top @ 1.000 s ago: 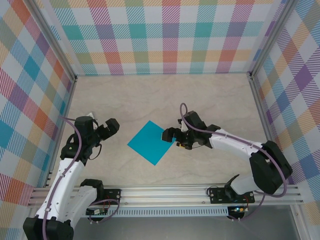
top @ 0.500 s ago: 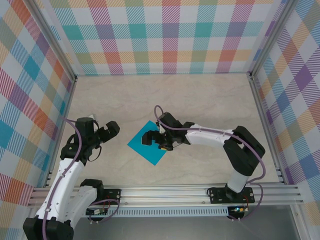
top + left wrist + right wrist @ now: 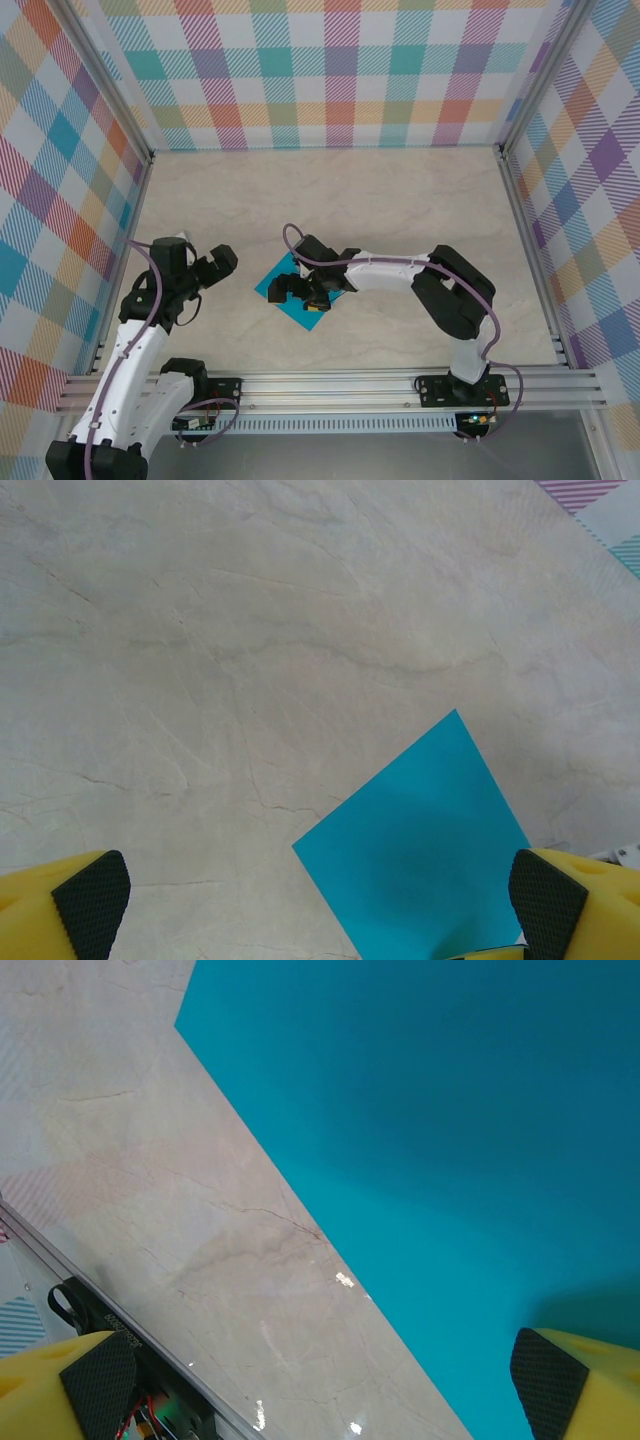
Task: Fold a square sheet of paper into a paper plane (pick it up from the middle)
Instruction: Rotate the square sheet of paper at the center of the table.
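Teal paper, thin and flat on a hard top, is my worry here. The square sheet of paper (image 3: 276,285) lies unfolded on the table (image 3: 400,200), toward 7 o'clock from the table's centre. It is turned like a diamond, with corners at 12, 3, 6 and 9.

If I close straight down, I judge the pads may skate across the sheet instead of bunching it. That would shove it toward the rail at 6 o'clock or put a stray crease in it. In the right wrist view one pad (image 3: 545,1385) sits over paper while the other is over bare table past the sheet's edge. A pinch from here could therefore land off the middle.

The right gripper (image 3: 300,292) hangs over the sheet's edge between 6 and 9 o'clock with its jaws spread wide and nothing between them. I cannot tell whether the pads touch the paper. The left gripper (image 3: 213,263) waits at the sheet's 9 o'clock, near it but apart, equally wide and empty.
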Motion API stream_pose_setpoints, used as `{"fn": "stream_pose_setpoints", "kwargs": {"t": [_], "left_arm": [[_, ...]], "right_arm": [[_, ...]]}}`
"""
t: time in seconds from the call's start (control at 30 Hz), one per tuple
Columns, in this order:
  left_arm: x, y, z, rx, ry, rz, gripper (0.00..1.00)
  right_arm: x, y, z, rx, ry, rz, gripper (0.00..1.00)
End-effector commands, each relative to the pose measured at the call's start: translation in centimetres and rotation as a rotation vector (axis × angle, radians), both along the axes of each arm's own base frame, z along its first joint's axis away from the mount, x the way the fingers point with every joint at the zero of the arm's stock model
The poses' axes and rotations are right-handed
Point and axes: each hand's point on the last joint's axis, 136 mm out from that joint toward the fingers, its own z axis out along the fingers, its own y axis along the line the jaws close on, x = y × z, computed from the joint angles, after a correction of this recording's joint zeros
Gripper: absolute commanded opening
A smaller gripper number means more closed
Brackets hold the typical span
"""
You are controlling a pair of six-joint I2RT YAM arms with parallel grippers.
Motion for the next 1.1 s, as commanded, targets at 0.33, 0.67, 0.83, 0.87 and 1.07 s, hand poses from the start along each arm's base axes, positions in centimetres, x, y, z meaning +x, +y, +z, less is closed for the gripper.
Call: {"fn": "stream_pose_setpoints", "kwargs": {"t": [0.33, 0.67, 0.83, 0.87, 1.07], "left_arm": [[0.9, -0.6, -0.1, -0.031, -0.001, -0.036, 1.00], [1.5, -2.4, -0.6, -0.103, 0.015, -0.106, 1.00], [1.5, -2.6, -0.7, -0.104, 0.017, -0.117, 1.00], [1.6, -2.6, -0.7, -0.103, 0.018, -0.116, 1.00], [1.5, -2.2, -0.7, -0.082, 0.018, -0.110, 1.00]], "right_arm": [[-1.6, -6.8, -2.7, -0.236, -0.058, 0.149, 0.97], [2.8, -12.3, -2.0, -0.362, -0.133, 0.170, 0.94], [3.8, -9.9, 1.9, -0.246, -0.191, 0.145, 0.94], [3.7, -9.2, 2.5, -0.209, -0.189, 0.134, 0.94], [2.7, -4.5, 3.7, -0.043, -0.122, 0.060, 0.94]]}}
